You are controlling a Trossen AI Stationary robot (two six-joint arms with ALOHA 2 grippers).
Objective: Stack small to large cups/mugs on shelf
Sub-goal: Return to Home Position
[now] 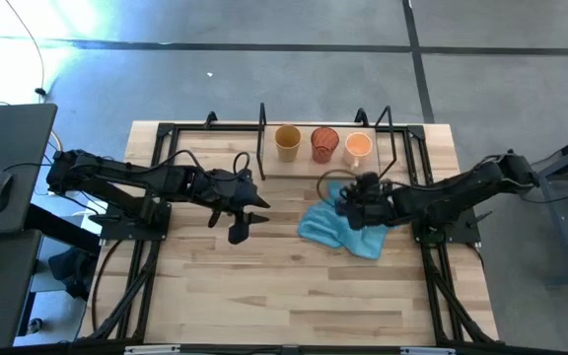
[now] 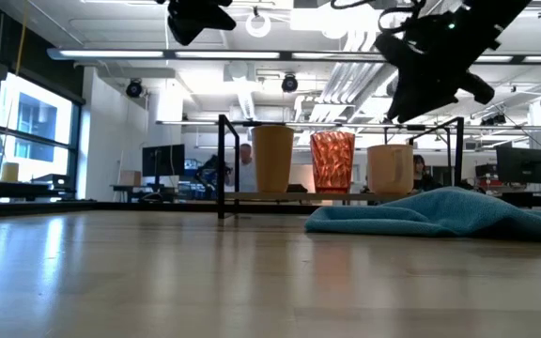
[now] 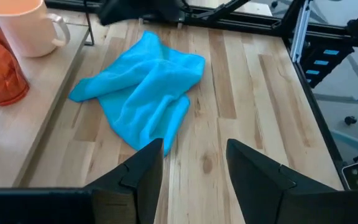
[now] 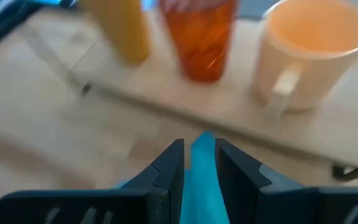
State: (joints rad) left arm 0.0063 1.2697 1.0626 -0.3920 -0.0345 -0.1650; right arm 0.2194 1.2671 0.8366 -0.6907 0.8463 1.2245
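The mustard-yellow cup (image 1: pixel 287 141), the red patterned cup (image 1: pixel 324 144) and the light orange mug (image 1: pixel 358 147) stand upright side by side on the wooden board of the black-rod shelf (image 1: pixel 261 138) at the table's far side. The low view shows the same row (image 2: pixel 273 158), (image 2: pixel 332 161), (image 2: pixel 390 168). My right gripper (image 1: pixel 353 202) hangs raised just in front of the mug, above a blue cloth (image 1: pixel 348 227). Its fingers (image 4: pixel 197 152) are a narrow gap apart and empty. My left gripper (image 1: pixel 248 219) is open and empty, raised over the table left of the cloth.
The blue cloth (image 2: pixel 440 211) lies crumpled on the table, right of centre, in front of the shelf. The shelf's upright rods (image 2: pixel 222 164) stand at both ends of the row of cups. Bare wooden table (image 1: pixel 294 286) lies toward the near edge.
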